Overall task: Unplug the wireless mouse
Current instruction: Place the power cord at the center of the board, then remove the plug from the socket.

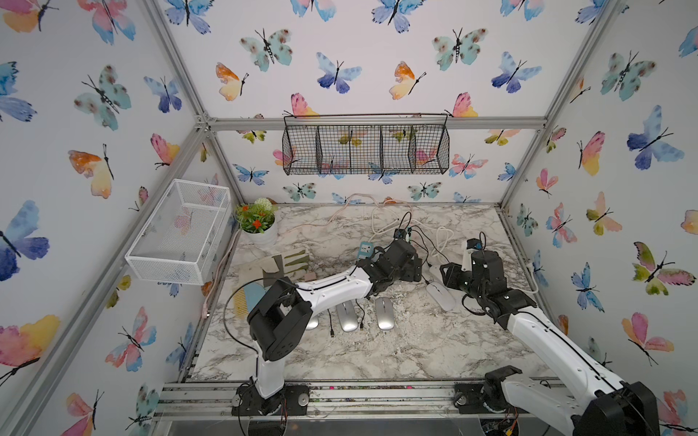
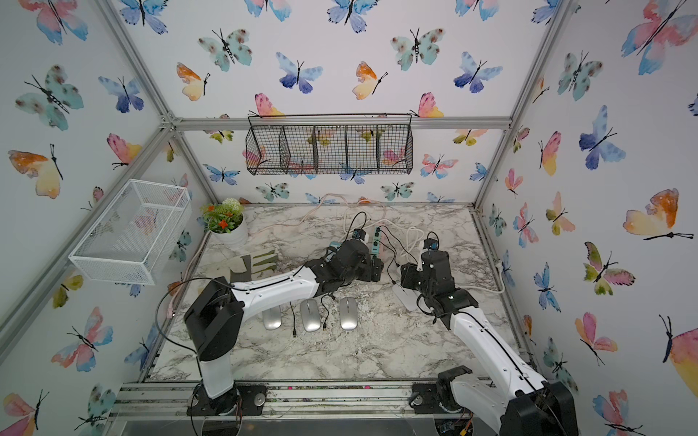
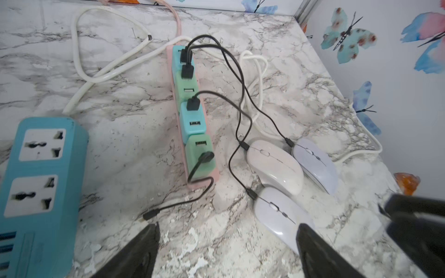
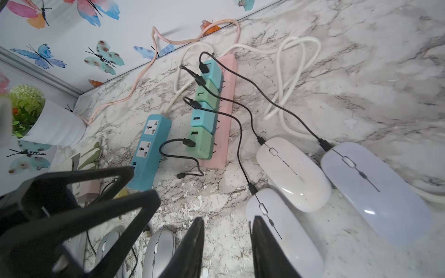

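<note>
The nearest white mouse (image 4: 296, 228) lies right of the pink power strip (image 4: 228, 108), cable attached; left jaws wide open, right jaws partly open, both empty, one should pin it while the other draws its plug (image 4: 252, 188) straight out

Near mouse (image 4: 284, 231): pale lavender-white, low and oval; lay flat on the table (image 4: 361, 72), wheel end toward the pink strip (image 4: 230, 96); nearest of three set side by side.
Black plug (image 4: 252, 188): seated in the near mouse's nose.
Black cable (image 4: 238, 146): ran from that plug to the chargers (image 4: 204, 115); which port it reached was hard to trace where the leads crossed.
Middle mouse (image 4: 292, 173): pinkish white, touching the near mouse, plugged in.
Far mouse (image 4: 375, 190): lavender, just beside the middle mouse, plugged in.
Pink strip: lay on the table, four teal and green chargers in a row on it.
</note>
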Motion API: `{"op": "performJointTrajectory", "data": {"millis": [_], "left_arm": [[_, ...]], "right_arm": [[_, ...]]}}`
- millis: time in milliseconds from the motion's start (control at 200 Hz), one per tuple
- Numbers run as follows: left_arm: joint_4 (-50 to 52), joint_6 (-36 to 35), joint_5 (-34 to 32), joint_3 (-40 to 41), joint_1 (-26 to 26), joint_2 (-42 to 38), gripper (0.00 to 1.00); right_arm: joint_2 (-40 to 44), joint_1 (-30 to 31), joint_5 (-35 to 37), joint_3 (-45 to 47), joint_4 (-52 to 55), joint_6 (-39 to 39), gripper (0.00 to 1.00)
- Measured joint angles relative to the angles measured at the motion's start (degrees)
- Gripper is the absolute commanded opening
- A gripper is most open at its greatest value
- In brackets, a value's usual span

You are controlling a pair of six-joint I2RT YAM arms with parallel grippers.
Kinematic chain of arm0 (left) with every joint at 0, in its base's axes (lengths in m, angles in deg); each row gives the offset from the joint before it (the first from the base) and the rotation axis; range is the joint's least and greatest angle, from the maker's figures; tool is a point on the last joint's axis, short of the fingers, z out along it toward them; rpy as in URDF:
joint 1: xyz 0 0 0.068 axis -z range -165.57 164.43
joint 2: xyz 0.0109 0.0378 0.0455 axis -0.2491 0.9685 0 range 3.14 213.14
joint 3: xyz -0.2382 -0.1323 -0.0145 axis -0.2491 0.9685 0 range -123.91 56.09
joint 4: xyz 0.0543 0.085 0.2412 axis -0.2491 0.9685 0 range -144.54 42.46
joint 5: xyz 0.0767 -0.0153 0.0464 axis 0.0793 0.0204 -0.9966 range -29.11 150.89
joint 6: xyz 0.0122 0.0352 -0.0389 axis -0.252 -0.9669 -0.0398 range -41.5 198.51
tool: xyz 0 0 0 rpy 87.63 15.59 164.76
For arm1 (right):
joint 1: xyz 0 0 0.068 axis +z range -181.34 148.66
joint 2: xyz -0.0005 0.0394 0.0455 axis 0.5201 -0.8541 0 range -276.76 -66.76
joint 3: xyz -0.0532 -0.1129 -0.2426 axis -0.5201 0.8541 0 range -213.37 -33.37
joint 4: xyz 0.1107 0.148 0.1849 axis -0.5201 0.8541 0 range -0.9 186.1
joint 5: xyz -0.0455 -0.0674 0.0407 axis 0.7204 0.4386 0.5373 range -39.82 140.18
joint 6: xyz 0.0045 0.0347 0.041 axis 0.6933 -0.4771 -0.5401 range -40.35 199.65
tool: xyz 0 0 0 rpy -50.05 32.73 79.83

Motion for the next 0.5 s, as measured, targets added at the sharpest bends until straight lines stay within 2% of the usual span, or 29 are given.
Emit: {"op": "performJointTrajectory", "data": {"millis": [215, 501], "left_arm": [[9.3, 0.5, -1.0, -12.8, -2.8, 12.0, 0.85], [14.3, -0.1, -1.1, -20.5, -3.7, 17.2, 0.8]], "right_arm": [[3.6, 0.0, 2.3, 0.9, 3.5, 0.0, 0.34], [4.3, 0.0, 2.7, 2.6, 4.4, -0.2, 0.33]]}}
